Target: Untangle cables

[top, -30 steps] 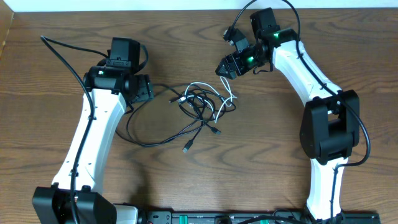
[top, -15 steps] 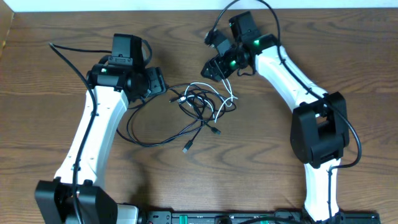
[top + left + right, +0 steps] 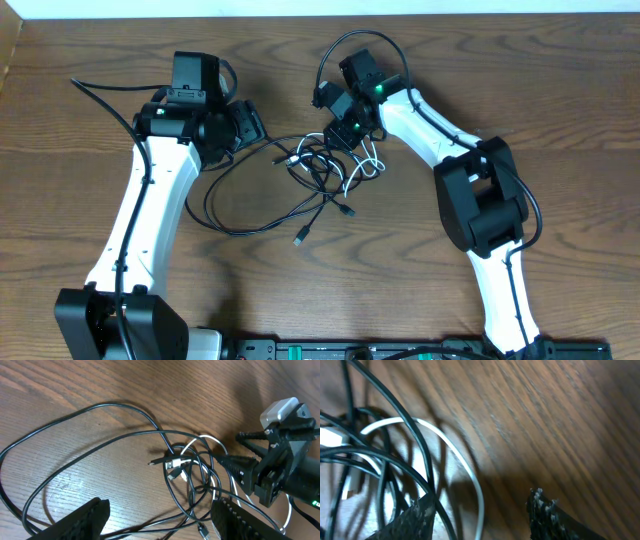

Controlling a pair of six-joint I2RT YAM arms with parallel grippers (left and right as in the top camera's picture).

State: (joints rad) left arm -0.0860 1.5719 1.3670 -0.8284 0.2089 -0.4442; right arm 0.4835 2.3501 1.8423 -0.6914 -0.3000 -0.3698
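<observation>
**A:** Where do the cables (image 3: pixel 322 168) lie?

**B:** In a knot at the middle of the wooden surface (image 3: pixel 560 90). The black cable (image 3: pixel 100 406) and the white cable (image 3: pixel 461 456) cross each other several times there.

**A:** Does anything run out of the knot?

**B:** A wide black loop swings out on the side of the left pincer (image 3: pixel 160 522). Two black tails reach toward the near edge, and one ends in a small black plug (image 3: pixel 300 238). A silvery-white plug (image 3: pixel 175 463) sits inside the tangle. The white loops bulge out on the side of the right pincer (image 3: pixel 480 515).

**A:** How does the left pincer stand?

**B:** Released. Its fingers are wide apart above the surface, just beside the knot, and they grip nothing.

**A:** And the right one?

**B:** It is low at the far edge of the knot, tips close over the strands. Its fingers are apart too, with bare wood showing between them. A white strand passes through the gap and a black one runs right beside one finger. Nothing looks clamped. In the left wrist view its tips point into the tangle.
</observation>
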